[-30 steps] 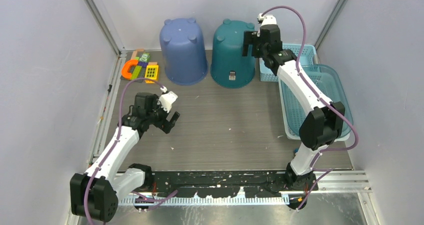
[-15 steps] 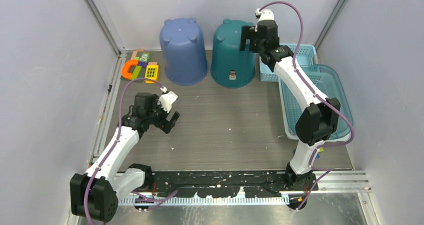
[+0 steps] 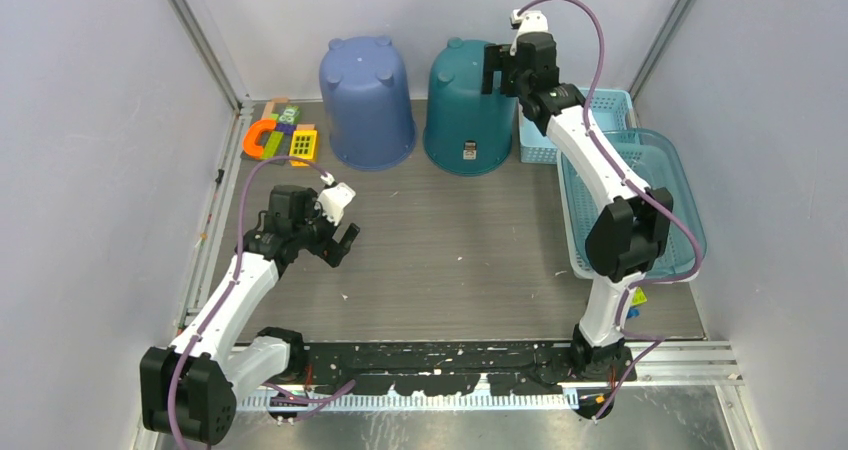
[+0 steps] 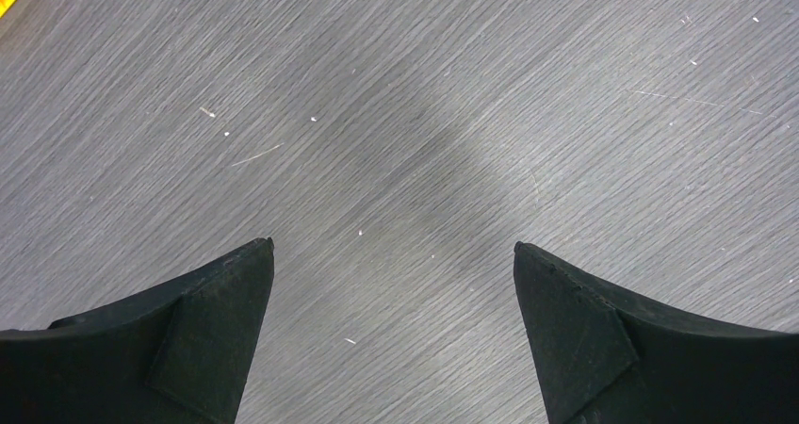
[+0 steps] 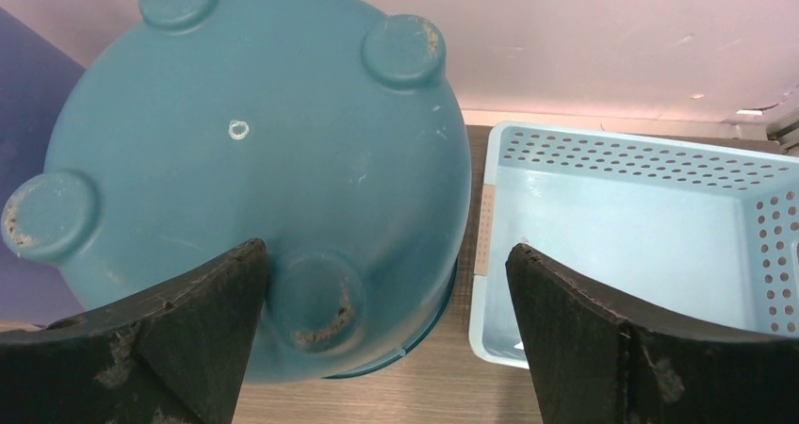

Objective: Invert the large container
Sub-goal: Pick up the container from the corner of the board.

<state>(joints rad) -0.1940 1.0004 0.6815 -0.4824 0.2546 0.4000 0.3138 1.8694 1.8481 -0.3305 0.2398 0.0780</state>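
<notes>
A teal bucket [image 3: 462, 110] stands bottom-up at the back of the table, its four round feet on top; it fills the left of the right wrist view [image 5: 254, 160]. A purple-blue bucket [image 3: 366, 100] stands bottom-up to its left. My right gripper [image 3: 505, 80] hangs open and empty above the teal bucket's right rear edge; in the right wrist view [image 5: 386, 245] its jaws straddle the bucket's near right side with the left finger against it. My left gripper [image 3: 345, 242] is open and empty over bare table at the left, as its wrist view [image 4: 394, 245] shows.
A small light-blue perforated basket [image 3: 620, 105] stands right of the teal bucket, also in the right wrist view [image 5: 641, 217]. A larger blue tray [image 3: 650, 200] lies along the right side. Coloured toy blocks [image 3: 280, 135] lie at the back left. Walls enclose three sides.
My right gripper has moved a little back, further over the teal bucket. The left arm and the purple-blue bucket have not moved; the teal bucket has shifted slightly right.
</notes>
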